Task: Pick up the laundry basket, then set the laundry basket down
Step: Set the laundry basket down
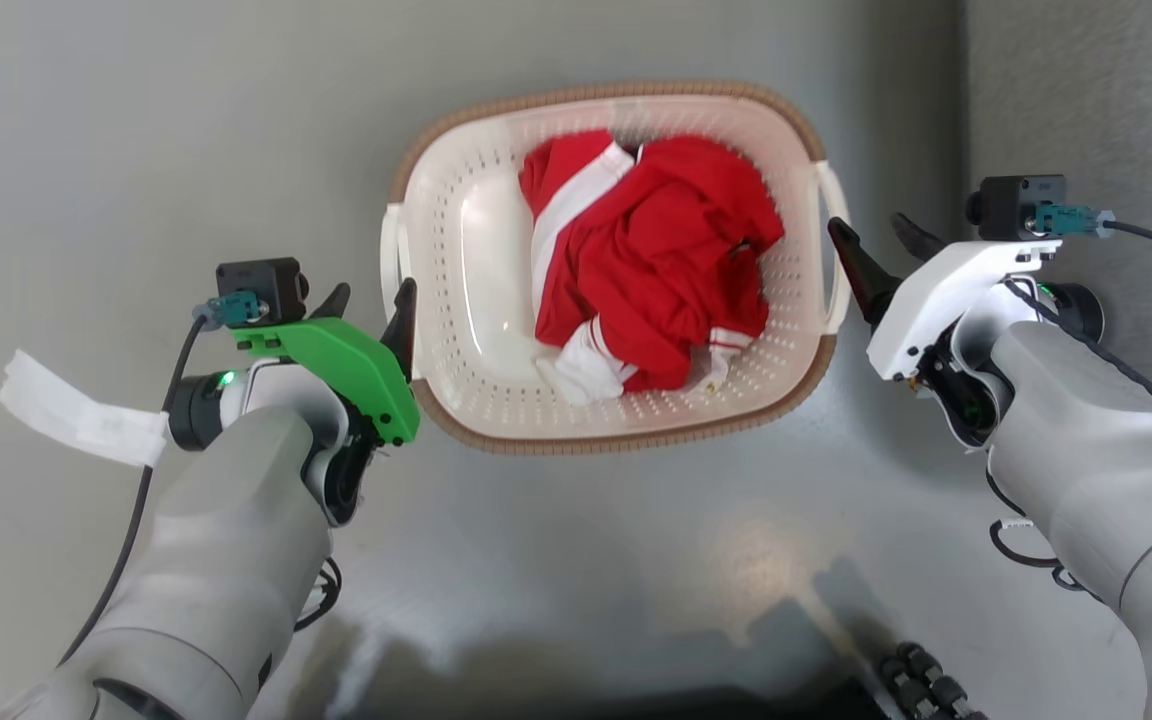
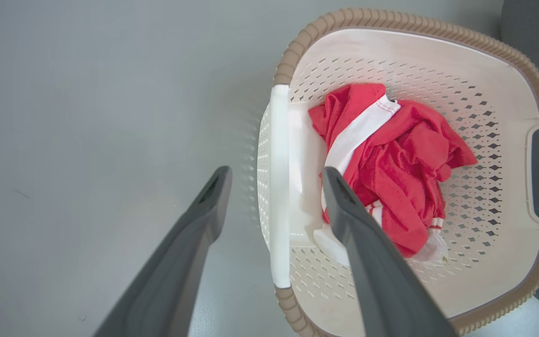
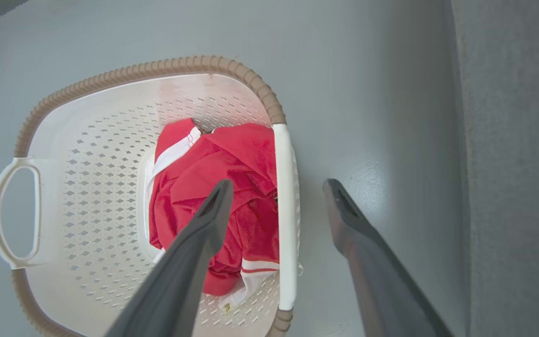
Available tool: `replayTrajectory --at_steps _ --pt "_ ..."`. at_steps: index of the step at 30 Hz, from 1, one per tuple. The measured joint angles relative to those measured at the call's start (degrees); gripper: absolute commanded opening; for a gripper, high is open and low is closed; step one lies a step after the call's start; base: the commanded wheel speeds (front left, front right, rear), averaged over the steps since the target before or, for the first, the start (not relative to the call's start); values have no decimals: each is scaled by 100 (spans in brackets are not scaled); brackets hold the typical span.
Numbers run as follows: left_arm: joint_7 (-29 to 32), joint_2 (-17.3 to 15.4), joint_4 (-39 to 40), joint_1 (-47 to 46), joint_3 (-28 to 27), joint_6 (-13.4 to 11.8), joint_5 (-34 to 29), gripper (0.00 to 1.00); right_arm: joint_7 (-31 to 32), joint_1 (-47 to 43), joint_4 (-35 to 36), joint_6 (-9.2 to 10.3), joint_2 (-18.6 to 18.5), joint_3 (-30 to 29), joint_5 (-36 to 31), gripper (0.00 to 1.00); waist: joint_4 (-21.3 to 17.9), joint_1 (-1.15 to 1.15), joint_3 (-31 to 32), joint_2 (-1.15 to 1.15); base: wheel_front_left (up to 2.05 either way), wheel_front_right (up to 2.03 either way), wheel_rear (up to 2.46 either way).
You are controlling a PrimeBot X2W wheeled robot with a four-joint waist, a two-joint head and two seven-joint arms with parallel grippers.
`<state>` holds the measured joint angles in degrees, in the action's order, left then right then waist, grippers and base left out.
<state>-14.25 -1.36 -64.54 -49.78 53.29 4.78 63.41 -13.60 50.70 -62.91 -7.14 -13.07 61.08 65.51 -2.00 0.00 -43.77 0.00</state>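
Grey forearms [image 1: 216, 560] rise from the bottom edge (the left one wears a green cover). Between them the laundry basket [image 1: 476, 300] sits on the grey floor [image 1: 136, 150], holding a crumpled red and white garment [image 1: 666, 260]. On the left tool [image 1: 373, 295] the fingers are spread apart, one on each side of the left handle [image 2: 279, 187]. Across the right handle [image 3: 286, 210], the right tool [image 1: 868, 225] is spread likewise. Whether either touches a handle is unclear.

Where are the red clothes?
In the head view, the red clothes lie bunched inside the laundry basket, between the left gripper and the right gripper.
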Motion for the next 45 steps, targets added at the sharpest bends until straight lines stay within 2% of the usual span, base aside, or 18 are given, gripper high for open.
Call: replayTrajectory --at_steps 14,21,26,32,36,42,45 --pt "0 -3 255 344 -419 59 -191 100 -52 -282 13 0 -63 -10 -146 100 -37 0 1112 0 0 0 0" --pt "0 -300 703 522 -895 32 -687 100 -58 -294 587 0 -238 -754 -432 100 -3 0 1768 0 0 0 0" --pt "0 -409 1152 803 -1252 -78 -1009 100 -74 -352 1016 13 -380 -1270 -786 100 10 0 2182 0 0 0 0" --pt "0 -439 1788 1135 -1605 -204 -1567 100 -81 -862 1661 180 -578 -2025 -1263 100 50 0 2676 0 0 0 0" --pt "0 -523 2237 1422 -1898 -364 -1931 100 -82 -1246 2051 311 -576 -2312 -1607 100 93 0 3001 0 0 0 0" --pt "-2 -579 2962 1801 -2316 -587 -2413 100 -82 -1677 2671 408 -570 -2692 -2101 100 161 0 3428 0 0 0 0" --pt "-3 -602 3289 2049 -2537 -684 -2628 100 -83 -1911 2927 539 -555 -2920 -2285 100 193 0 3607 0 0 0 0"
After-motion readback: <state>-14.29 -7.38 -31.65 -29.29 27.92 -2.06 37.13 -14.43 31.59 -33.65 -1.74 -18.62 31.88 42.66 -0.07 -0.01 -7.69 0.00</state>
